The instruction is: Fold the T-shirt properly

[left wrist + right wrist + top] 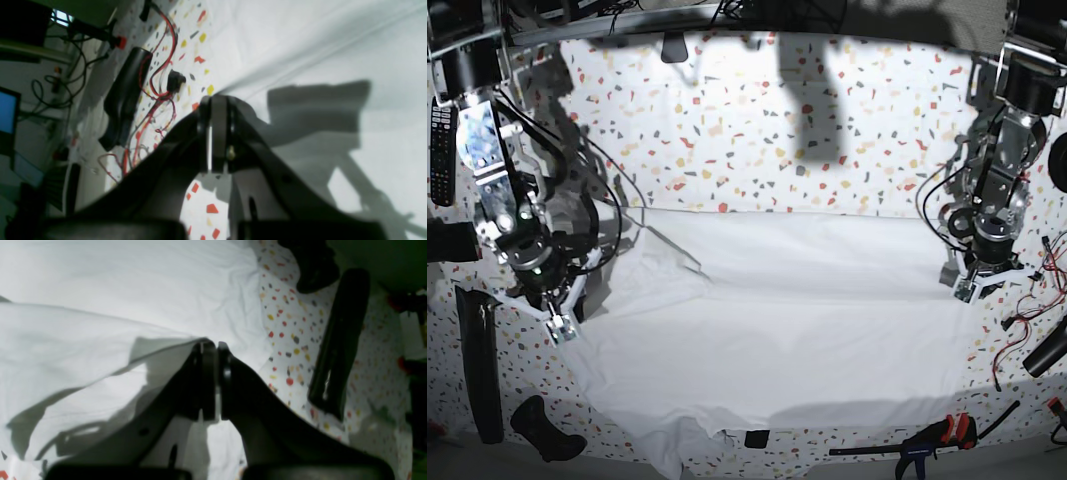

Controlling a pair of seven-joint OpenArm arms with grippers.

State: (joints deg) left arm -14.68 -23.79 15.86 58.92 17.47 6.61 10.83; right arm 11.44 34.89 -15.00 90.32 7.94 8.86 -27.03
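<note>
The white T-shirt (767, 330) lies spread wide across the speckled table (827, 140), with a long fold line across its upper part. My right gripper (562, 328), on the base view's left, is shut on the shirt's left edge. In the right wrist view the cloth (100, 340) runs taut into the pinched tips of that gripper (213, 345). My left gripper (963, 292), on the base view's right, is shut on the shirt's right edge. The left wrist view shows a ridge of cloth (317, 50) pulled from the tips of this gripper (218, 98). The shirt's near hem (677, 440) hangs crumpled.
A long black bar (477, 360) and a black handle (547, 430) lie at the front left. Red and black wires (1027, 330) and a black cylinder (1047, 355) lie at the right. A clamp (927, 440) rests at the front edge. A remote (441, 135) sits far left.
</note>
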